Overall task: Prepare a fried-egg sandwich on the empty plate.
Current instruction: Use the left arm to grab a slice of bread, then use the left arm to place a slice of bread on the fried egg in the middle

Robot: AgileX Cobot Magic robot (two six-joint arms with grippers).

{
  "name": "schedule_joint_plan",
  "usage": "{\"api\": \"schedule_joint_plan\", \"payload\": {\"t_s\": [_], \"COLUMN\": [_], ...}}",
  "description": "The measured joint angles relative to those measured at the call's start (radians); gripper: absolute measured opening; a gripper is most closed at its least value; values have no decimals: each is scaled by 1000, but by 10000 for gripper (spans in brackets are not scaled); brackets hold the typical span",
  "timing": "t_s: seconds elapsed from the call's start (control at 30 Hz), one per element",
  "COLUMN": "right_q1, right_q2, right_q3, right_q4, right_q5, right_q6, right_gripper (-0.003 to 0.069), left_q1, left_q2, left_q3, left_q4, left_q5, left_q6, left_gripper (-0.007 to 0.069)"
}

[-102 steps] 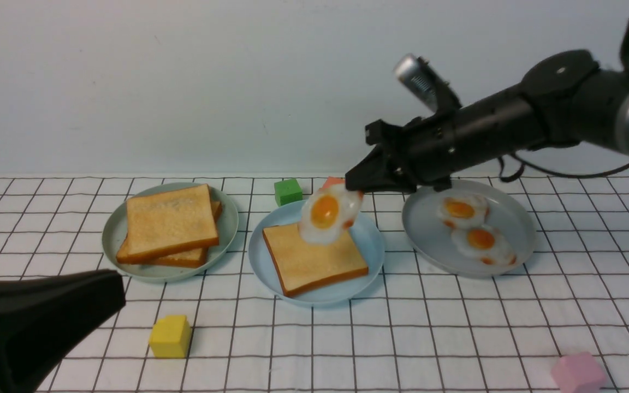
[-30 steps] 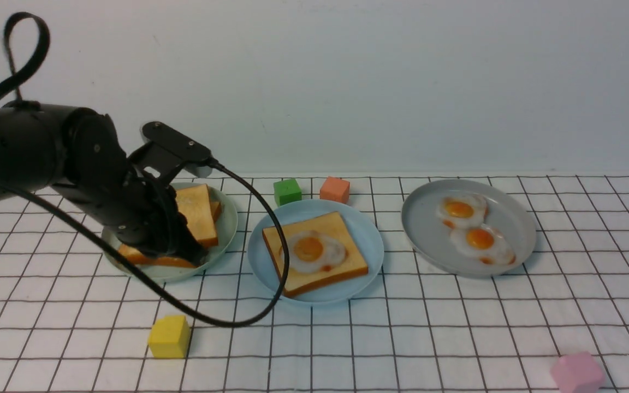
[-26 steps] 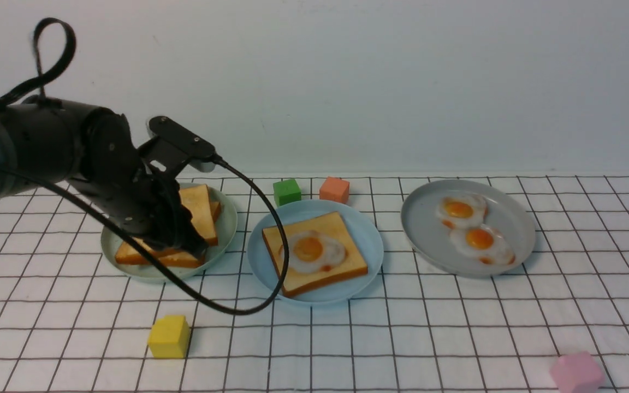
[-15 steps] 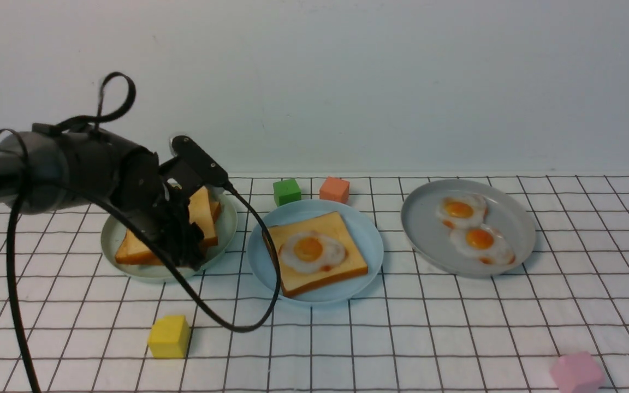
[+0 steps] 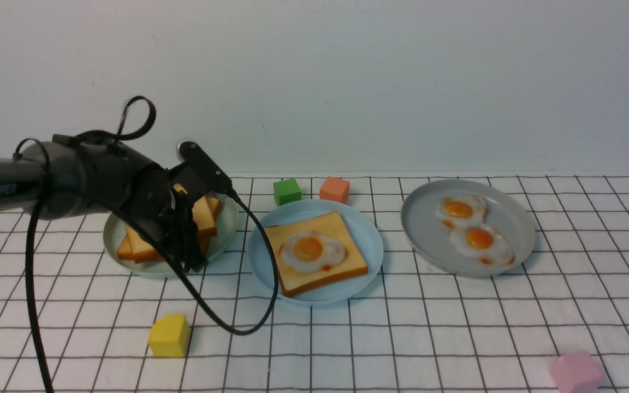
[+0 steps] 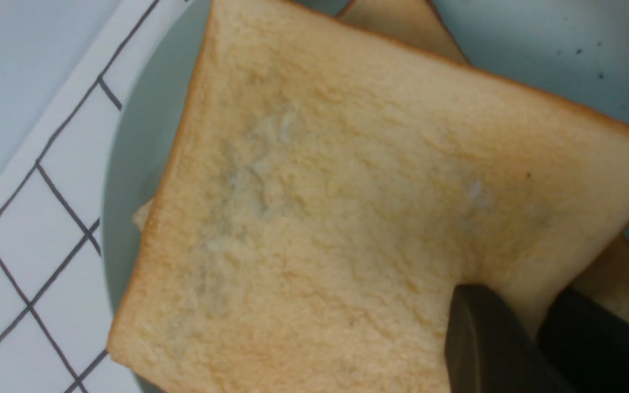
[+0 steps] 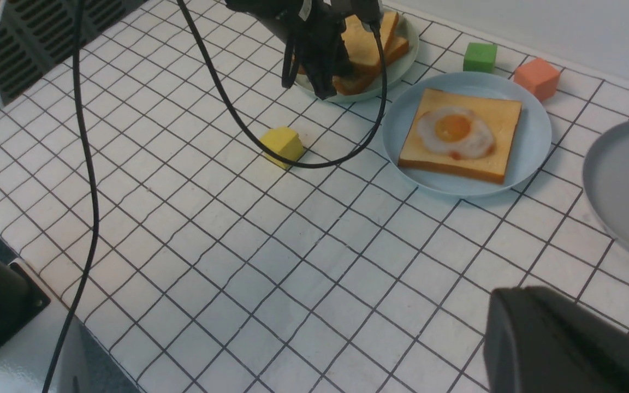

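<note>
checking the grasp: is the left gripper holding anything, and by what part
The left gripper holds the top toast by one edge.

This looks like a robot lab to me: grid-printed bench [image 5: 456, 338], bare wall [image 5: 347, 82] behind the light blue plate [image 5: 372, 240], green cube [image 5: 288, 191] just behind it.

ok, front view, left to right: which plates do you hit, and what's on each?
pale green plate with stacked toast → light blue plate with one toast slice and a fried egg on it → grey plate with two fried eggs
</note>
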Motion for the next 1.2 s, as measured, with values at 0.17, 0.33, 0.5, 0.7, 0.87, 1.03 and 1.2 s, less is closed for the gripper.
{"api": "schedule_joint_plan", "payload": {"t_s": [0.17, 0.33, 0.5, 0.7, 0.87, 1.03, 1.2], "right_q1": [0, 0, 0, 0, 0, 0, 0], "right_q2": [0, 0, 0, -35, -66, -73, -73], "right_q3": [0, 0, 0, 1, 1, 1, 1], "right_q4": [2, 0, -43, -91, -93, -93, -93], "right_q5": [0, 1, 25, 56, 62, 70, 71], "right_q6": [0, 0, 0, 0, 0, 0, 0], "right_gripper": [14, 16, 17, 20, 22, 25, 28], "left_q1": [0, -2, -69, -324, -406, -410, -410], "left_q2": [-43, -145, -266, -254, -154, -103, -97], "left_q3": [3, 10, 10, 10, 10, 10, -2], "left_q4": [-5, -22, -85, -152, -72, -39, -37], "left_q5": [59, 93, 112, 113, 113, 96, 59], "left_q6": [0, 0, -3, 12, 12, 12, 5], "left_gripper": [92, 76, 76, 69, 64, 64, 64]}}
